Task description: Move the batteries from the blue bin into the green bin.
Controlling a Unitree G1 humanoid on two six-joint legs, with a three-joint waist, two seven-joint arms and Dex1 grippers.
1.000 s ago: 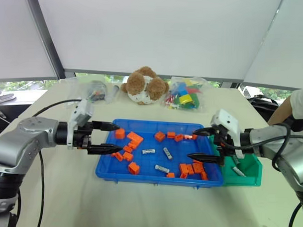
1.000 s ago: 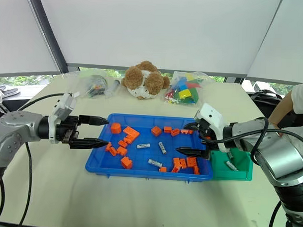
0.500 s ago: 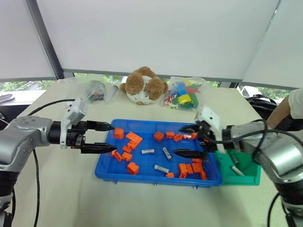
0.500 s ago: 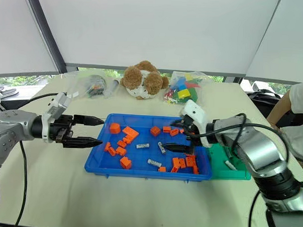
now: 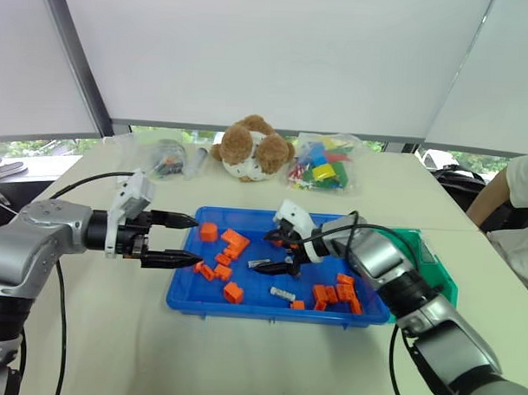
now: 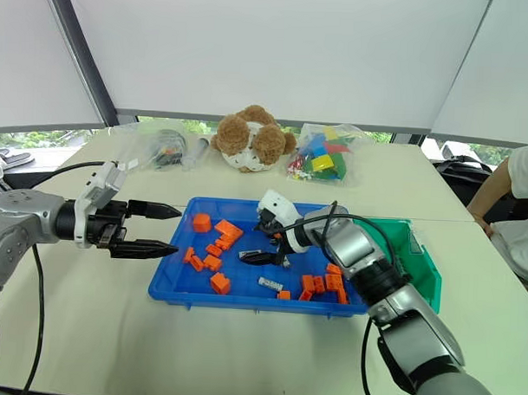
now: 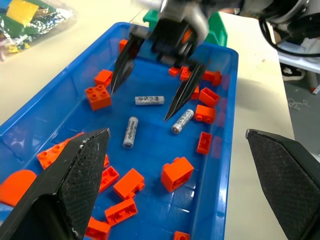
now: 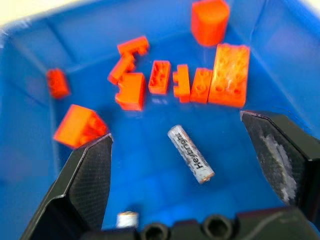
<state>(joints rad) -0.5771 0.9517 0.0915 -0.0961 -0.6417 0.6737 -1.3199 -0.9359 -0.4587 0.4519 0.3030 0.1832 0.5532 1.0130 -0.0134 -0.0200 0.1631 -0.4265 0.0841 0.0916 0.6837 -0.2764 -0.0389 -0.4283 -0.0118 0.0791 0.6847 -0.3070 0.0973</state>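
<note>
My right gripper (image 5: 273,254), jaws spread wide, hangs inside the blue bin (image 5: 185,285) at frame centre, above bare floor around the batteries (image 7: 149,100). My left gripper (image 5: 190,242), jaws apart, sits at the bin's left edge; the green bin (image 5: 441,275) touches the right wall.

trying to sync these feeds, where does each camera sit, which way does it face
Left eye and right eye views: on the head, looking forward and down at the blue bin, both arms showing.
Left wrist view: along the open left gripper, across the bin to the right gripper.
Right wrist view: between the open right gripper's fingers, down at a battery.
Shared: that battery is the upright one just below the right gripper's tips in the left wrist view.
</note>
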